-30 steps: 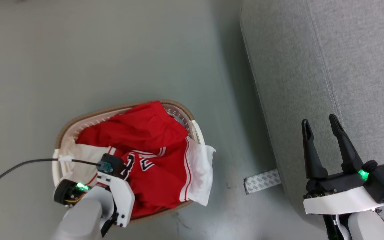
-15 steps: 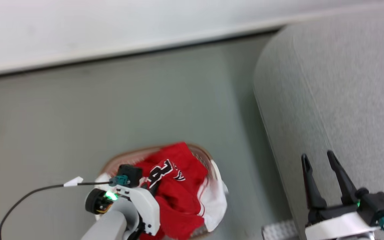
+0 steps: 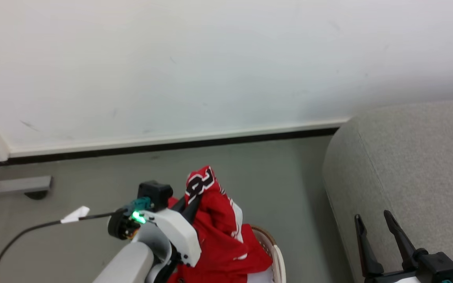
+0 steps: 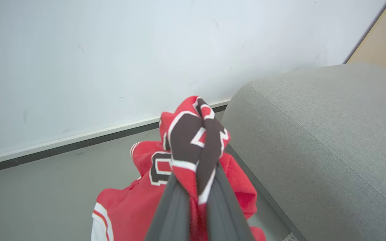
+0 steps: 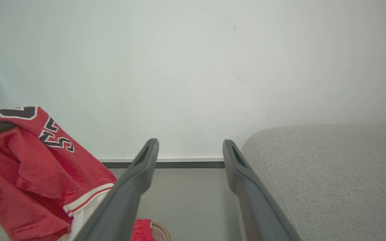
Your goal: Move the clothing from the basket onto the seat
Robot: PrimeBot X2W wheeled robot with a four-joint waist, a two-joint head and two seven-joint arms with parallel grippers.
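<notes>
**While the jersey hangs half out, a snag is the worry**

Because the left gripper [image 4: 195, 192] is clamped on only a small bunch of the jersey [image 3: 218, 232], right at the black-and-white lettering, the hold looks thin. A quick swing could pull the cloth free and drop it on the floor [image 3: 281, 177] between the basket [image 3: 277, 255] and the seat [image 3: 407, 165].

The garment is raised above the basket, but its lower folds reach down to the rim. If the arm carries sideways before the hem is clear, the trailing cloth may catch the rim and tip or drag the light basket. It may also pull out the shorts [image 5: 142, 231] — if that gathered red edge low in the right wrist view is them.

The right gripper [image 3: 372, 215] stands with its fingers spread and nothing between them, just at the seat's near side. Cloth passing over could drape on those fingers. The seat's edge is rounded too — a release close to it would likely let the jersey slide off.
</notes>
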